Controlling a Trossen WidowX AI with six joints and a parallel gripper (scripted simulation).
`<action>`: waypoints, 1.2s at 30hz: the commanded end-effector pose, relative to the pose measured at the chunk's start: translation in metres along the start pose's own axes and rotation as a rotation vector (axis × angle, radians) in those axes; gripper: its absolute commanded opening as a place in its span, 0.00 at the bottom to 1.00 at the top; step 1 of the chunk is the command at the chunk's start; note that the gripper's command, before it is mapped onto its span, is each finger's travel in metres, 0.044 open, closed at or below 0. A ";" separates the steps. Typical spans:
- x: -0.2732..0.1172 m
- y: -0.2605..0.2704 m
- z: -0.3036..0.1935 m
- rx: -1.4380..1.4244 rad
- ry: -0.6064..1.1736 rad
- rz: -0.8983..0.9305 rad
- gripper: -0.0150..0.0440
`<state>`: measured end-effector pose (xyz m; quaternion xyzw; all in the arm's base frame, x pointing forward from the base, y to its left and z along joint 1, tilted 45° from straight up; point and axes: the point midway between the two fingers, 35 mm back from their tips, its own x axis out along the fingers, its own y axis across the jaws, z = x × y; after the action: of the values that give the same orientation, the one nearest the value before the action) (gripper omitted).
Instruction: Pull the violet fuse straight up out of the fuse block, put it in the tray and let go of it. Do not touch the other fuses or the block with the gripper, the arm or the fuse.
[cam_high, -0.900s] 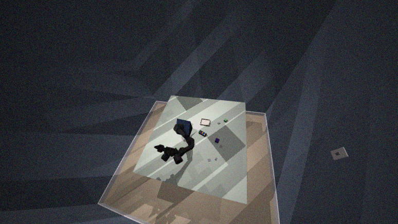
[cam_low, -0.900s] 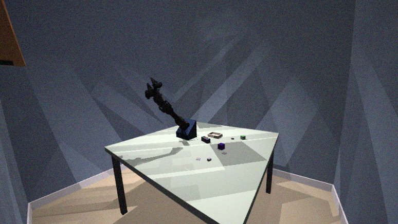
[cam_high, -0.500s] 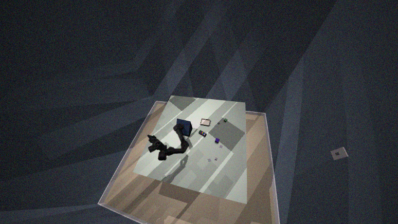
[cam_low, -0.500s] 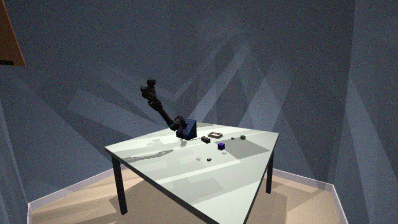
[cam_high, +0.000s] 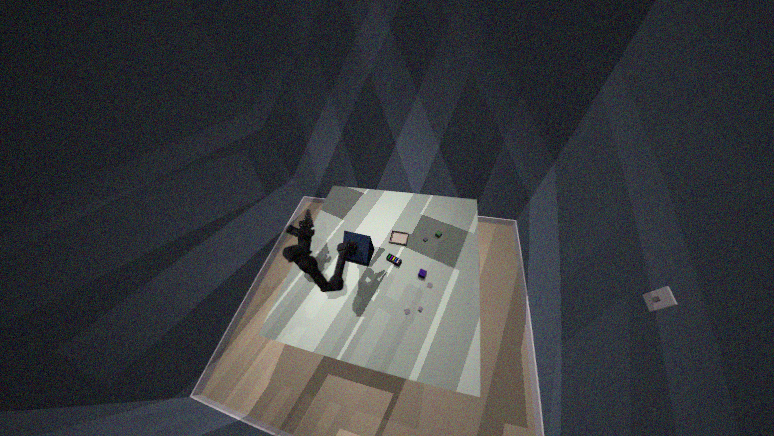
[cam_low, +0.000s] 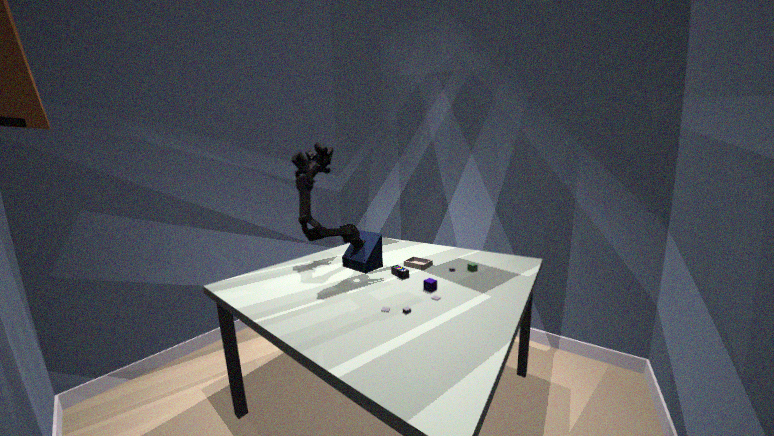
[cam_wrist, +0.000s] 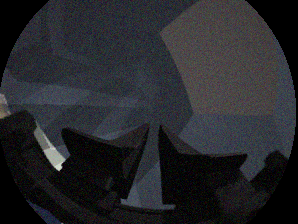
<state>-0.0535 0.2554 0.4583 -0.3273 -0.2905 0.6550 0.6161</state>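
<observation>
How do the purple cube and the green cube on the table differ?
The purple cube looks bigger than the green cube. The purple cube sits on a pale stretch of the table, the green cube on the darker grey patch. The purple cube lies nearer the fuse block; the green cube nearer the tray. Both rest untouched.

The small dark fuse block (cam_low: 400, 271) with coloured fuses sits far below the gripper (cam_low: 313, 157), too tiny to pick out individual fuses. Wrist view's lower edge cuts off the gripper body below the fingers.
</observation>
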 end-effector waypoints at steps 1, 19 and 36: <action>0.042 0.015 -0.050 -0.034 0.229 0.014 0.36; 0.067 0.053 -0.347 0.022 1.212 0.150 0.36; -0.128 0.141 -0.542 0.385 2.025 0.461 0.36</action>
<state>0.2889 0.1498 0.0482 -0.6811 0.4703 0.2407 0.5069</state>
